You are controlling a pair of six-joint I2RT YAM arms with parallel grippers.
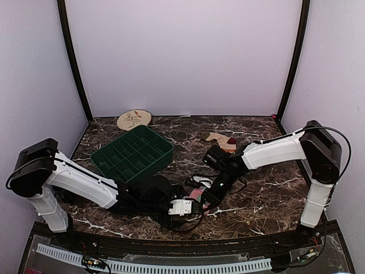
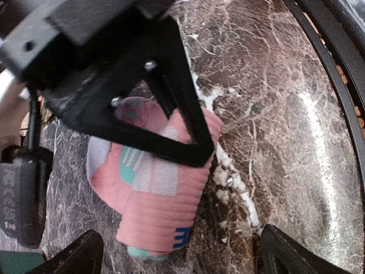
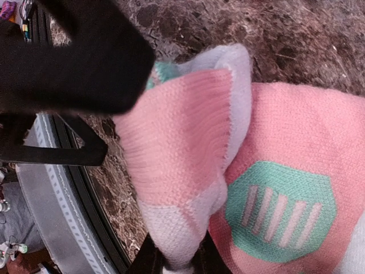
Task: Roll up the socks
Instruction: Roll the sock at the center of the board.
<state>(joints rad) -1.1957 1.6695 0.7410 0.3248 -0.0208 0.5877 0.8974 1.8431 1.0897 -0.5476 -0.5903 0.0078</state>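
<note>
- Pink knit sock with mint spots (image 2: pixel 154 200), centre frame: light, limp, probably unrolls if released.
- Right gripper (image 3: pixel 174 260), nearly closed, pinches its folded pale edge, a good hold.
- Left gripper (image 2: pixel 179 257) spread wide, empty.

Pink sock (image 2: pixel 165 211) with mint-green spots is shown partly folded over near the front edge; tan striped sock (image 1: pixel 221 140) is seen flat, well apart behind.
</note>
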